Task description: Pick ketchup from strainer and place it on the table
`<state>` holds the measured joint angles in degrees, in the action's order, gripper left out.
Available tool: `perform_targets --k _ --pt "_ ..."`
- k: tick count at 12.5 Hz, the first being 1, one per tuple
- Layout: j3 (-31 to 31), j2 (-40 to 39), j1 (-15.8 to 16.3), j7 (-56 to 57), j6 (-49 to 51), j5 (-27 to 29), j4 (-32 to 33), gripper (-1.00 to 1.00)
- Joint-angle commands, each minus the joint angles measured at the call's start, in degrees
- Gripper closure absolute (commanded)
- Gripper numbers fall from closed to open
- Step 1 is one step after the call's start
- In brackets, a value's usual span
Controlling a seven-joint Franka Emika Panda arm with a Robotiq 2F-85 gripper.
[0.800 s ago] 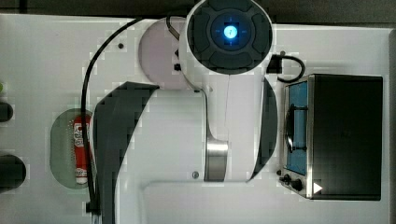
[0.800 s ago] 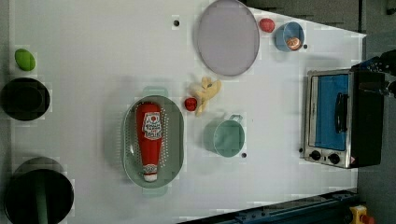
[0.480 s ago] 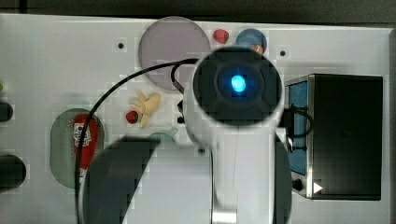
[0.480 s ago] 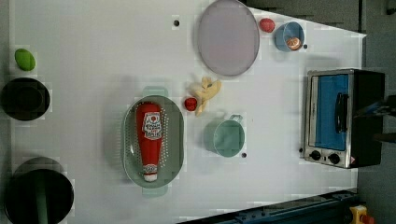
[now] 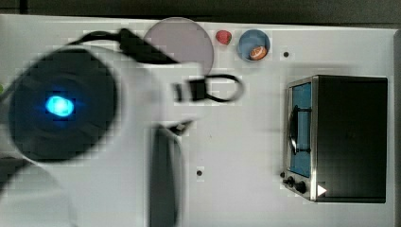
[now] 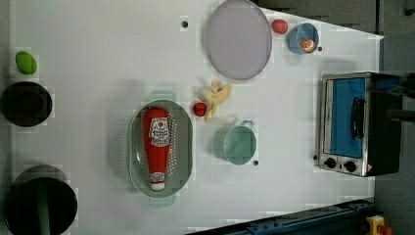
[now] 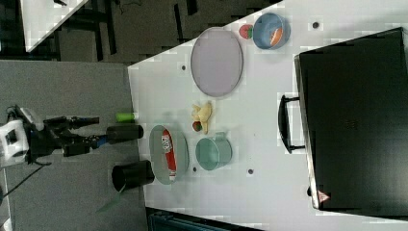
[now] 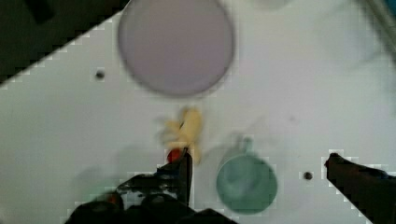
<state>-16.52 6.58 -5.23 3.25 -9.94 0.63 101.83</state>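
One ketchup [image 6: 157, 142] bottle lies lengthwise inside the strainer [image 6: 182, 147] — cradled flat, untouched. End effector [image 8: 261, 177] moves with fingers spread high above the table, not yet at the strainer; worktop [image 6: 98, 58] awaits.

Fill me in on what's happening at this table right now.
A Franka arm is over the white table, its open gripper high above a teal cup and a yellowish item. It has grasped nothing. The ketchup lies untouched in the pale green strainer, cap end toward the left view's bottom. A toaster oven sits at the left view's right.
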Motion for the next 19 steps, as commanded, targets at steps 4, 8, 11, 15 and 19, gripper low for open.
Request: perform_targets --k 4,8,11,15,19 --pt "-16.7 -9.6 4.9 -0.9 -3.9 0.0 2.7 -1.00" --pt "-22.9 -15.8 6.5 -3.2 -12.1 -1.3 6.8 -1.00" --pt "-23.3 -20.2 8.3 -7.1 -21.5 -6.6 11.8 -1.00" --pt "-23.1 -28.3 9.2 -11.6 -33.6 -15.6 15.8 -1.00" --pt "-22.2 -37.0 9.4 -14.6 -39.9 -23.5 15.5 -1.00"
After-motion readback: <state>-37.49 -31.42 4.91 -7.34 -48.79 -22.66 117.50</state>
